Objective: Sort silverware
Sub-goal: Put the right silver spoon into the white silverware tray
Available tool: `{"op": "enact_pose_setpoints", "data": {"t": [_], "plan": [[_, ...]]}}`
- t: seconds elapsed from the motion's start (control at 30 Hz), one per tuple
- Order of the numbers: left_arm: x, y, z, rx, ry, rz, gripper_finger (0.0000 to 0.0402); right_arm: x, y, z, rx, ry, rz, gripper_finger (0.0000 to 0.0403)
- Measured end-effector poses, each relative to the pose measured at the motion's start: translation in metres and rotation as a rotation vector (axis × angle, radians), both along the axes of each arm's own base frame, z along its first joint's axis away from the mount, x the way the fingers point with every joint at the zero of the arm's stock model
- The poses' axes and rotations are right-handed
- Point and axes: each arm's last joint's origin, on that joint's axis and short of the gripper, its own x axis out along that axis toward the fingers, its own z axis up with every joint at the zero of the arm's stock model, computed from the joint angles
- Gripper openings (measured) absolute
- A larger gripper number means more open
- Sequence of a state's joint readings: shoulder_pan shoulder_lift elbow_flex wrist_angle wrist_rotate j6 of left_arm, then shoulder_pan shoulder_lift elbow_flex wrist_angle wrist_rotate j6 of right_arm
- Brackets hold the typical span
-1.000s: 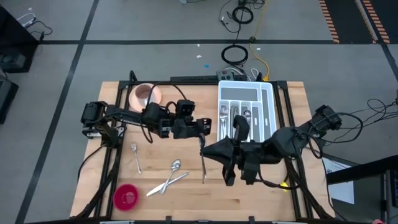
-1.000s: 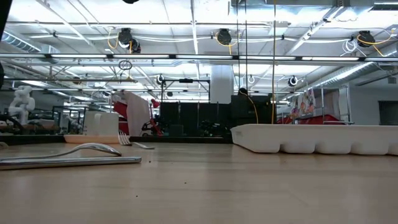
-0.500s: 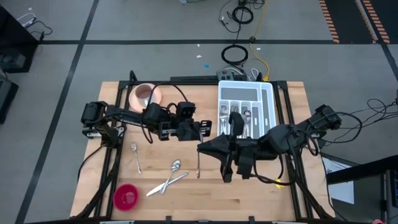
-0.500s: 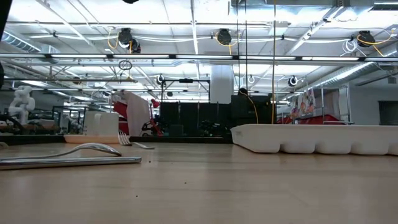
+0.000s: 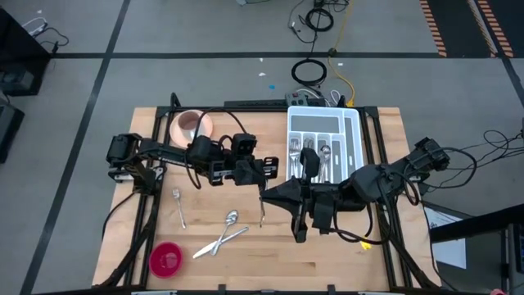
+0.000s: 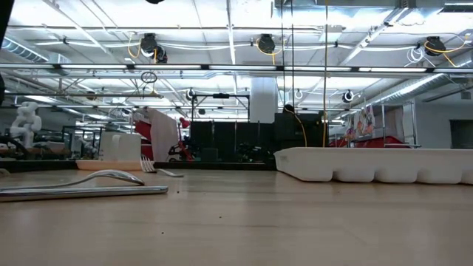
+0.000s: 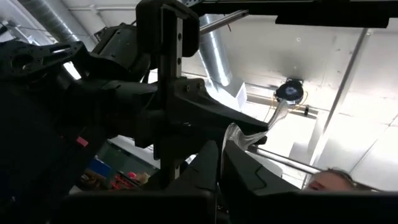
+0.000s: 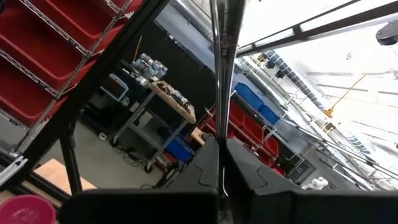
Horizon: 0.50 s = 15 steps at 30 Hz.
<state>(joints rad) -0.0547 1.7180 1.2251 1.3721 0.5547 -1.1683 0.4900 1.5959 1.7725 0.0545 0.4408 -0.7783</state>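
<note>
Nearest the front edge lies a red bowl (image 5: 166, 258), then a crossed spoon and knife (image 5: 223, 233) and a fork (image 5: 178, 206). Mid-table, the right gripper (image 5: 264, 194) and left gripper (image 5: 267, 168) meet, both clamped on one silverware piece (image 5: 261, 211). Beyond sit the white tray (image 5: 353, 139) and pink cup (image 5: 191, 124).

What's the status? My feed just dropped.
Left gripper and right gripper both shut on one silver utensil, mid-table. White tray close by. Nothing between.
</note>
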Motion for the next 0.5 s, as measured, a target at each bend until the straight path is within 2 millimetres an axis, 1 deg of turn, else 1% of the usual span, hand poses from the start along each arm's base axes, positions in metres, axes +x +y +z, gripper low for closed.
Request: {"op": "enact_pose_setpoints", "data": {"t": [0.23,0.33,0.4,0.5], "plan": [[0.000,0.000,0.000,-0.001,0.005,0.001,0.0010,0.001,-0.002,0.000,-0.007,0.004,-0.011,0.0000],[0.001,0.001,0.000,-0.008,0.012,0.006,0.0008,0.001,-0.005,0.000,0.050,0.008,-0.065,0.0001],[0.001,0.003,-0.001,-0.019,0.017,0.018,0.0008,0.000,-0.009,0.002,0.116,0.006,-0.117,0.0010],[0.002,0.004,-0.001,-0.031,0.029,0.029,0.0007,-0.004,-0.012,0.003,0.176,0.023,-0.145,0.0040]]}}
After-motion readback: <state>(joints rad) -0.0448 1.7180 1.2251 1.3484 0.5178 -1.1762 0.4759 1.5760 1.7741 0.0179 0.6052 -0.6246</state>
